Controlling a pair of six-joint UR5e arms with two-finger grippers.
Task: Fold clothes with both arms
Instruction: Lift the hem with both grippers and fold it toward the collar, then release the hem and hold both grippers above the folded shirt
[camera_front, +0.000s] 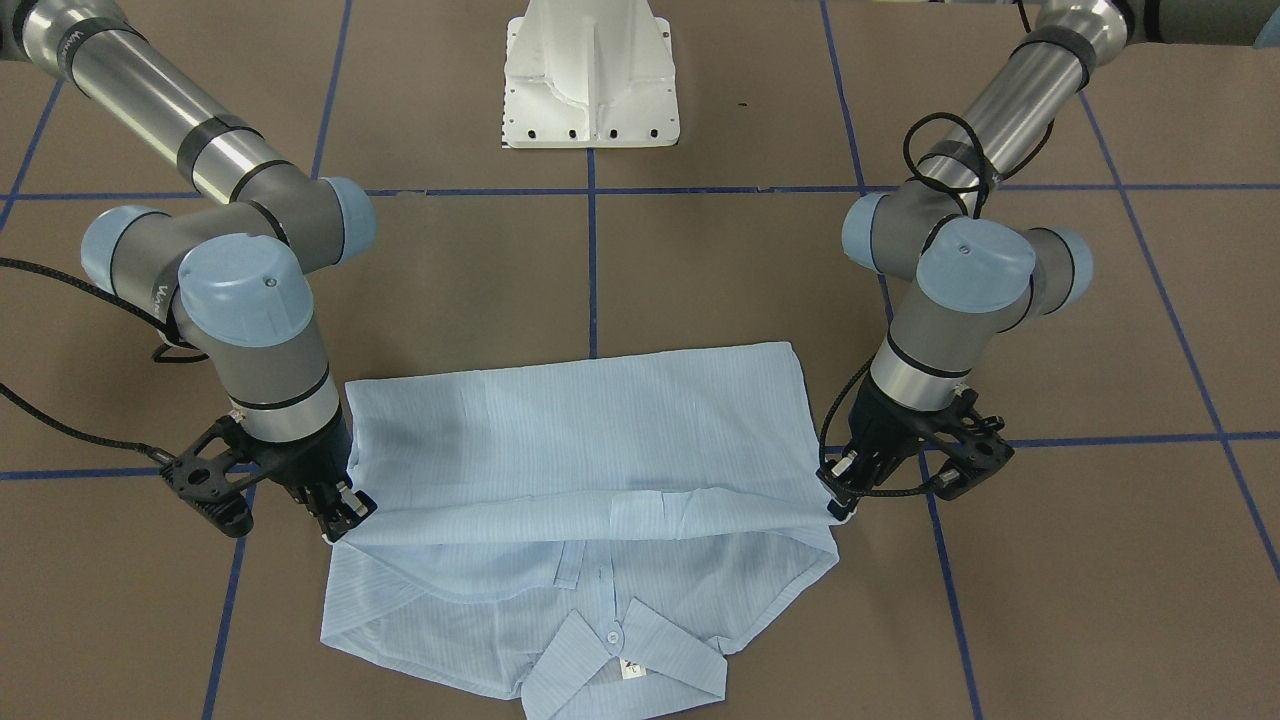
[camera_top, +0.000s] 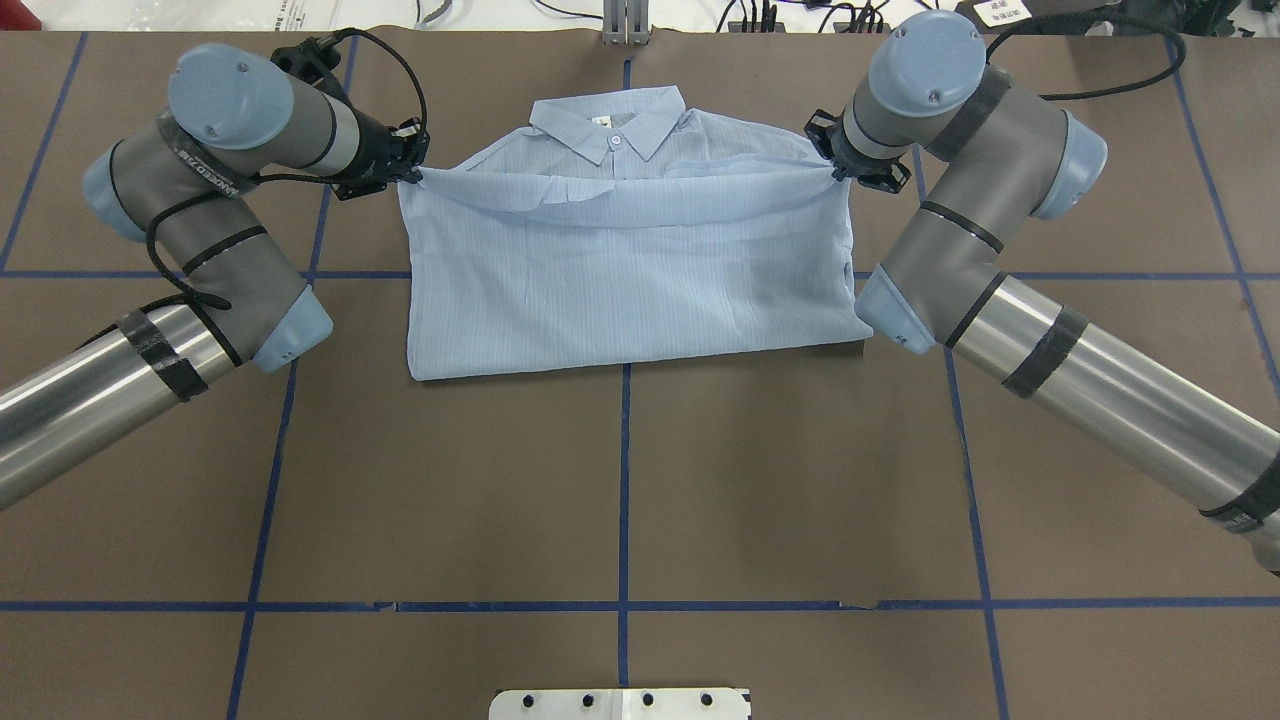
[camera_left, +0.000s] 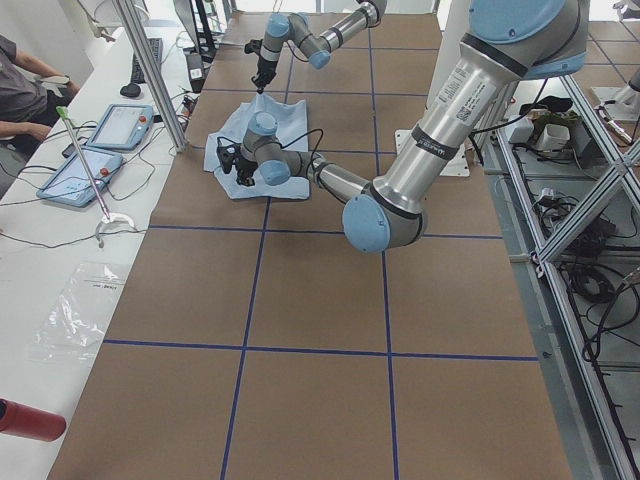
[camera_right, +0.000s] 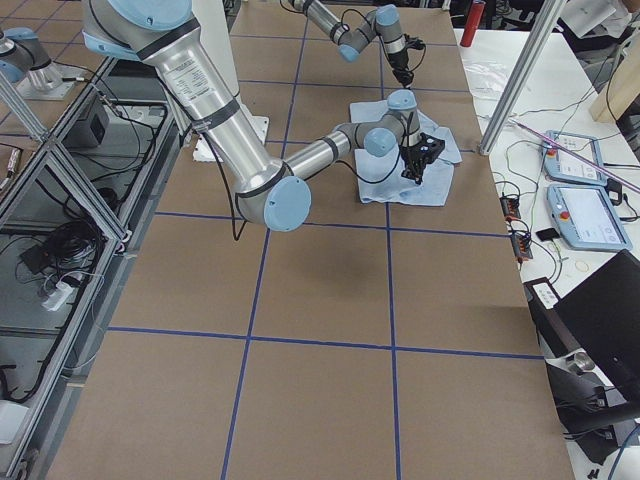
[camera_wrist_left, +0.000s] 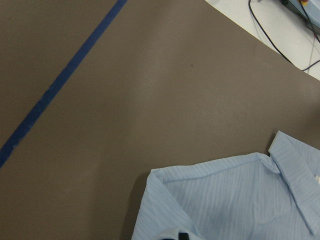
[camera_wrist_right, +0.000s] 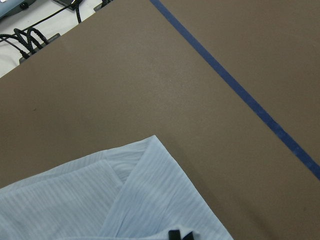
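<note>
One pale-blue shirt (camera_top: 630, 270) is spread on the far middle of the worktop (camera_top: 450, 480), long axis left to right, collar (camera_top: 610, 125) pointed to the far edge. Its doubled-over edge is gripped at the left corner by the left tool (camera_top: 408, 165) and at the right corner by the right tool (camera_top: 832, 168), both closed on cloth. A white base (camera_top: 620, 705) is set at the near edge.

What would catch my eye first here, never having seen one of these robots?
A pale-blue striped shirt lies on the brown table, its lower half doubled up toward the collar. The left gripper and the right gripper each pinch one end of that folded-over edge, mirroring each other on either side of the shirt.
</note>
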